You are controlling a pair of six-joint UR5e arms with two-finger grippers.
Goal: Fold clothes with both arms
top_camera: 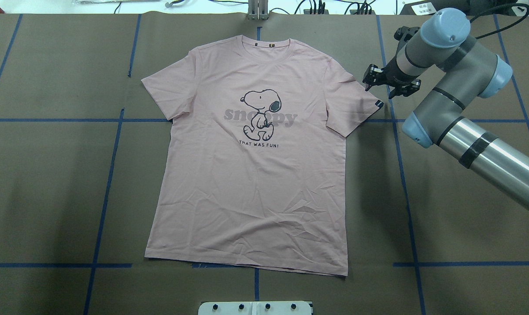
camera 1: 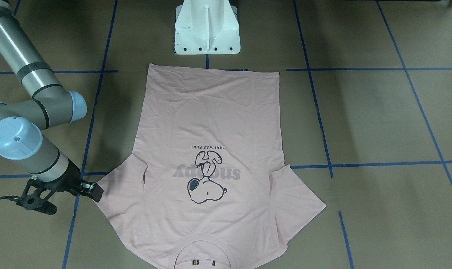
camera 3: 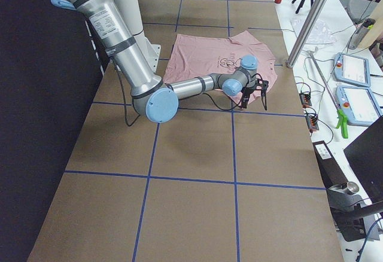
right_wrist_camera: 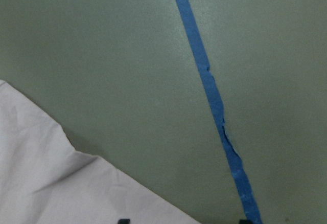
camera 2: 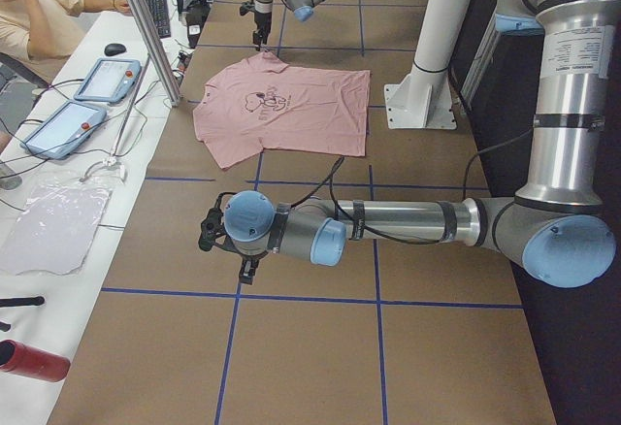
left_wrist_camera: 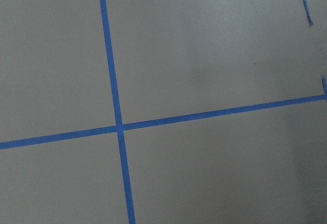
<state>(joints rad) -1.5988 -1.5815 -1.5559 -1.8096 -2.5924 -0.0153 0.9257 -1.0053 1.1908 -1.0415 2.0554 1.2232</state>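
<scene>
The pale pink T-shirt [top_camera: 255, 166] lies flat and face up on the brown table, collar away from the robot; it also shows in the front view [camera 1: 211, 123]. My right gripper [top_camera: 389, 85] hovers at the shirt's right sleeve edge, one fingertip over the cloth. In the right wrist view its fingertips [right_wrist_camera: 122, 221] stand apart, with a sleeve corner [right_wrist_camera: 61, 188] at lower left, so it is open and empty. My left gripper [camera 2: 225, 250] hangs over bare table well off to the shirt's left; I cannot tell if it is open or shut. The left wrist view shows only taped table.
A white pedestal base [camera 1: 207, 30] stands at the shirt's hem side. Blue tape lines [top_camera: 404, 175] grid the brown table. A side desk holds tablets [camera 2: 107, 81], a plastic bag and a red bottle [camera 2: 34, 359]; a person [camera 2: 29, 17] sits there.
</scene>
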